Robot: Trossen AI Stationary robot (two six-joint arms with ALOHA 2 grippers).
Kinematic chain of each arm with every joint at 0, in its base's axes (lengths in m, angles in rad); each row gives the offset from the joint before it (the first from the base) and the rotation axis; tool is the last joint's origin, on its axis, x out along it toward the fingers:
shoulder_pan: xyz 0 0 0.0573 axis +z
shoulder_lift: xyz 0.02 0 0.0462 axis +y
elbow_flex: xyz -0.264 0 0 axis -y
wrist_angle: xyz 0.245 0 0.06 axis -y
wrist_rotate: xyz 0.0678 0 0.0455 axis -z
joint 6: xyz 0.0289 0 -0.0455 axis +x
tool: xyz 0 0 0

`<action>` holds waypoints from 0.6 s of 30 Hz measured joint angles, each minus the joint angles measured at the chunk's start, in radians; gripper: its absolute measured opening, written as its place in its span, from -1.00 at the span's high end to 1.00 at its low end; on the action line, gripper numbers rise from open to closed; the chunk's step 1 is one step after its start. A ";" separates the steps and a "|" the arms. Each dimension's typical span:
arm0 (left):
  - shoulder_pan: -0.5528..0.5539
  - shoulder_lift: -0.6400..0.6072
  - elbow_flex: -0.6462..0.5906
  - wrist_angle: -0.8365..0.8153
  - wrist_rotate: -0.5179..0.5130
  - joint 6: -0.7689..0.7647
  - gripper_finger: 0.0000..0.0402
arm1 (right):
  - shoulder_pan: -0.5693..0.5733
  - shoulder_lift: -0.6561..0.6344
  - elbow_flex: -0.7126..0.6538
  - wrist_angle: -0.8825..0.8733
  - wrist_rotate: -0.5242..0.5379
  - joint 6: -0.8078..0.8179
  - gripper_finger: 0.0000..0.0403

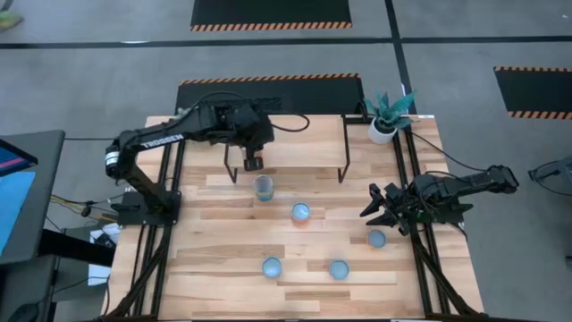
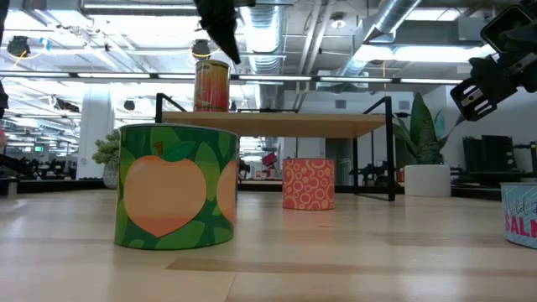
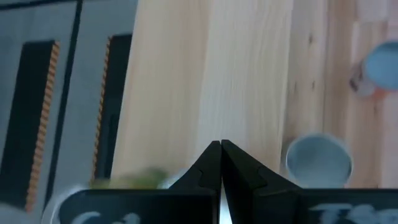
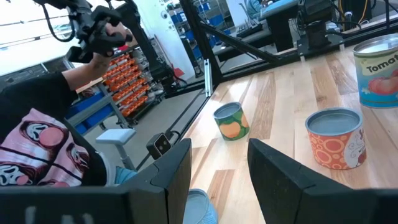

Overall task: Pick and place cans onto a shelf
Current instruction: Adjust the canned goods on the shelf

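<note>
wooden table (image 1: 223, 268): left gripper (image 1: 254, 164) jaws clenched empty over shelf (image 1: 295, 143); right gripper (image 1: 380, 207) jaws released.

left arm (image 1: 147, 140): white letters say "TROSSEN", on the dark link that reaches toward the shelf (image 1: 304, 134).
tomato can (image 4: 377, 70): the label starts "Toma", the rest is cut off; it stands just behind the orange patterned can (image 4: 334, 138).
blue can (image 2: 520, 215): pink letters "SAL", cut off, right of the shelf.

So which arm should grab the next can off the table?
Probably the right. The right gripper is open beside a can at the table's right edge; the left gripper is shut, up over the shelf.
</note>
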 joint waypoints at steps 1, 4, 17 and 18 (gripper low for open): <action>0.001 -0.003 0.000 -0.025 -0.004 -0.007 1.00 | 0.000 0.000 0.000 0.000 0.000 0.000 0.10; 0.003 -0.006 0.001 -0.100 -0.013 -0.045 1.00 | 0.000 0.000 0.000 0.000 0.000 0.000 0.10; -0.009 -0.008 0.099 -0.177 -0.062 -0.074 1.00 | 0.000 0.000 0.000 0.000 0.000 -0.001 0.10; -0.009 -0.009 0.113 -0.222 -0.076 -0.093 1.00 | 0.000 0.000 0.000 0.000 0.000 -0.001 0.10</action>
